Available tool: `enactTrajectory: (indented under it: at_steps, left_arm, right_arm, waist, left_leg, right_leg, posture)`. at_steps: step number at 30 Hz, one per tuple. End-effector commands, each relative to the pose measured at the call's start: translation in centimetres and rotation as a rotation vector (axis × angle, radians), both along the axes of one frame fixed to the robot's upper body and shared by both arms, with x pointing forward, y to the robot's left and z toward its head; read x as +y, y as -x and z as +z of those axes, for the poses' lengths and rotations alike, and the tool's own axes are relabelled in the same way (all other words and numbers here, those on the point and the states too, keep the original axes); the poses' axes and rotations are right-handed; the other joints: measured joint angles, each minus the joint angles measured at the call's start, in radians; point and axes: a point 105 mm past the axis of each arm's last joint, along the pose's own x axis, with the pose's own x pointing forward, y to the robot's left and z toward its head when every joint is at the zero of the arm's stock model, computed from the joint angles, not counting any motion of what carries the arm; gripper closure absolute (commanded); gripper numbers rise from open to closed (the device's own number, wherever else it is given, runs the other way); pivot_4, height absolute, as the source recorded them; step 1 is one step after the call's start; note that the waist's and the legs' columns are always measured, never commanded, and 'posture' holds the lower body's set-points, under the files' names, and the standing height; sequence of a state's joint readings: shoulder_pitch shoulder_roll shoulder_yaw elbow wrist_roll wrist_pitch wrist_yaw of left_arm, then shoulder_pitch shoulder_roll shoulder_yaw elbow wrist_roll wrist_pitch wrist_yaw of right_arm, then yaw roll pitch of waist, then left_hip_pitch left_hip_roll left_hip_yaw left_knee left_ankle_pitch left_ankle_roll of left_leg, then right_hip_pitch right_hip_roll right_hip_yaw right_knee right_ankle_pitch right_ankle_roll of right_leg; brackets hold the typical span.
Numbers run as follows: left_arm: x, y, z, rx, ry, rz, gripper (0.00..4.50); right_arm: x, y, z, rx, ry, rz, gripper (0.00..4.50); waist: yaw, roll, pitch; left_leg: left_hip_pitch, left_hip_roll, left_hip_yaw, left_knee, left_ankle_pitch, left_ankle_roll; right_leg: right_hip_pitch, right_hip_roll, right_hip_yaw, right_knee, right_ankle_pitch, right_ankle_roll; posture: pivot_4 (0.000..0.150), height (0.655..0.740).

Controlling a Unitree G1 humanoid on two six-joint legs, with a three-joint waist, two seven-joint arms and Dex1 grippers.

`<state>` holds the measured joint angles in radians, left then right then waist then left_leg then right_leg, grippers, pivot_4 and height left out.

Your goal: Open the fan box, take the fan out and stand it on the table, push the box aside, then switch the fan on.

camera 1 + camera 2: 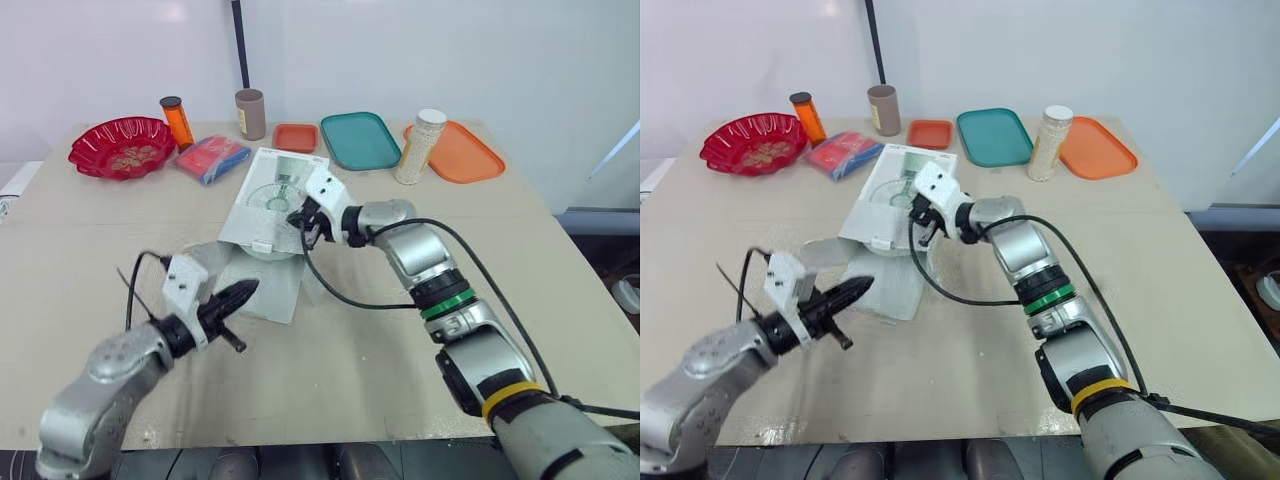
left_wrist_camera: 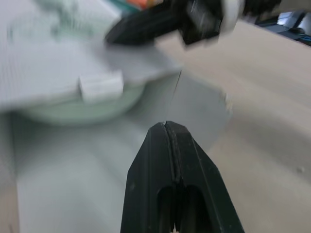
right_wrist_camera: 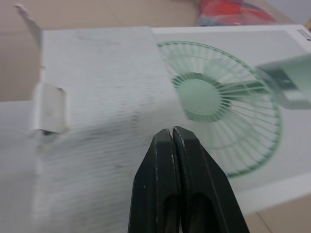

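The white fan box (image 1: 270,190), printed with a green fan picture (image 3: 214,92), lies flat at the middle of the table. Its end nearest me is open, and a grey flap (image 1: 262,287) lies spread on the table. A pale green rounded part of the fan (image 2: 73,109) shows under the box's open end. My right gripper (image 1: 305,222) is shut and empty, its tip over the near right part of the box top (image 3: 97,97). My left gripper (image 1: 240,293) is also shut and empty, pointing over the spread flap (image 2: 97,160) toward the opening.
Along the far edge stand a red bowl (image 1: 122,147), an orange bottle (image 1: 177,121), a brown cylinder (image 1: 251,113), a red and blue packet (image 1: 211,158), a small orange tray (image 1: 295,137), a teal tray (image 1: 360,140), a white jar (image 1: 421,146) and an orange tray (image 1: 460,152).
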<state>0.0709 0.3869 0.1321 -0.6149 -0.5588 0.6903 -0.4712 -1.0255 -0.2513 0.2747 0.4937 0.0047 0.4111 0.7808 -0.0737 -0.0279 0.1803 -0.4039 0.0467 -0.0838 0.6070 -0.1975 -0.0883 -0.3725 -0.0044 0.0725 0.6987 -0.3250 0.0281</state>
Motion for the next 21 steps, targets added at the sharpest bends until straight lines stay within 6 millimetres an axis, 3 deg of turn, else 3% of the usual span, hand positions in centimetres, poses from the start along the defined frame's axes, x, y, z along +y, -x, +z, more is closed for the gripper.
enactTrajectory:
  at_steps: [1,2,10,13,21]
  left_arm:
    - [0.5,-0.3,0.1,-0.005,0.108,0.07,4.5]
    - [0.5,-0.4,0.0,0.003,0.149,0.089,4.5]
    - [-0.1,-2.8,1.0,0.094,0.647,0.153,1.77]
    - [-0.5,-2.8,1.4,0.107,0.721,0.114,1.77]
    - [-0.4,-4.2,-0.5,0.204,0.819,0.156,1.77]
  right_arm:
    - [-0.5,-0.5,0.1,-0.011,0.018,-0.013,4.46]
    - [-0.5,-0.5,0.0,-0.01,0.02,-0.012,4.46]
    - [-0.3,-0.4,0.0,-0.019,0.029,0.001,4.5]
    - [-0.3,-0.4,0.1,-0.022,0.027,-0.001,4.5]
    - [-0.6,-0.4,0.6,-0.033,0.022,-0.009,4.5]
  waist:
    - [0.002,0.0,0.0]
    - [0.003,0.0,0.0]
    - [0.003,-0.001,0.0]
    - [0.003,-0.001,0.0]
    - [0.005,-0.001,-0.001]
  left_leg:
    - [0.0,0.0,0.0,0.0,0.0,0.0]
    - [0.0,0.0,0.0,0.0,0.0,0.0]
    - [0.0,0.0,0.0,0.001,0.0,0.0]
    - [0.0,0.0,0.0,0.001,0.0,0.0]
    - [0.0,0.0,0.0,0.002,0.0,0.0]
  right_leg:
    - [0.0,0.0,0.0,0.0,0.0,0.0]
    - [0.0,0.0,0.0,0.0,0.0,0.0]
    - [0.001,0.0,0.0,0.0,0.0,0.0]
    - [0.001,0.0,0.0,0.0,0.0,0.0]
    - [0.001,0.0,0.0,0.0,0.0,0.0]
  posture:
    - [0.15,0.74]
    - [0.15,0.74]
    - [0.15,0.74]
    - [0.15,0.74]
    - [0.15,0.74]
